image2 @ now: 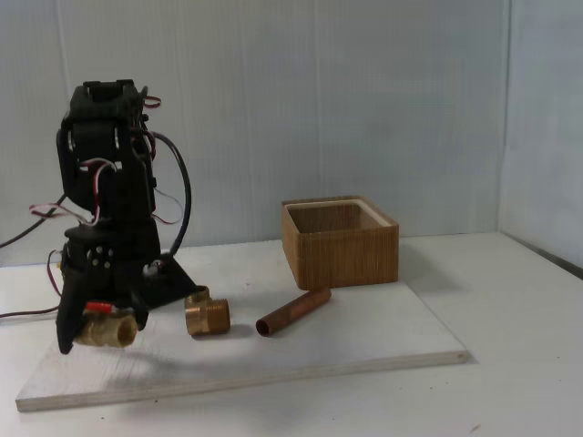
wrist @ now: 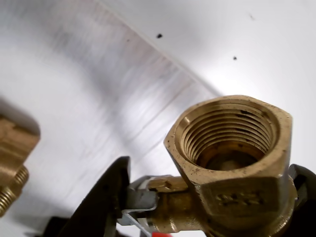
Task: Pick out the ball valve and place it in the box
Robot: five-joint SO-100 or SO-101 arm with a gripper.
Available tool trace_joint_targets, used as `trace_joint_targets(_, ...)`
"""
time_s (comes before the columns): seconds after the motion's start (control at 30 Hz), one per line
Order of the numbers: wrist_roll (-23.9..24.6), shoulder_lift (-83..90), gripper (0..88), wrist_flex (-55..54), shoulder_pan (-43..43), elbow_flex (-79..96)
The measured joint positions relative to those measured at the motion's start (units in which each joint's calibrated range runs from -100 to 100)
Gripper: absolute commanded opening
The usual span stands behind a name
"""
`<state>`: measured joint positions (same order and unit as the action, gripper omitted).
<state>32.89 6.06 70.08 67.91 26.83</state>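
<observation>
In the fixed view the gripper point(image2: 96, 330) hung low at the left end of a pale board point(image2: 364, 341), its black fingers clamped on the ball valve point(image2: 107, 328), whose brass body sat between them with the red lever handle on top. It seemed to sit just clear of the board, though the angle made that hard to judge. The wrist view looked straight into the valve's point(wrist: 232, 163) threaded open end, with a dark finger point(wrist: 106, 197) pressed against its stem side and another dark edge at the far right. Just to the valve's right in the fixed view lay a brass elbow fitting point(image2: 207, 314), and beyond that a copper pipe piece point(image2: 293, 312) lay slanted on the board. The box point(image2: 339, 242) stood at the board's back edge, well apart from the gripper.
</observation>
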Motion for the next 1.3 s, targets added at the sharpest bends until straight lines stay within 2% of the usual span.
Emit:
trace_joint_targets(0.4,0.05,8.22,1.2,0.26,-4.0,0.0)
trace_joint_targets(1.03,0.21,9.74,1.2,3.18,-4.15,2.18)
trace_joint_targets(1.17,-3.72,9.74,1.2,3.87,-4.15,-2.09)
trace_joint_targets(1.3,-10.59,9.74,1.1,3.87,-6.0,-7.54)
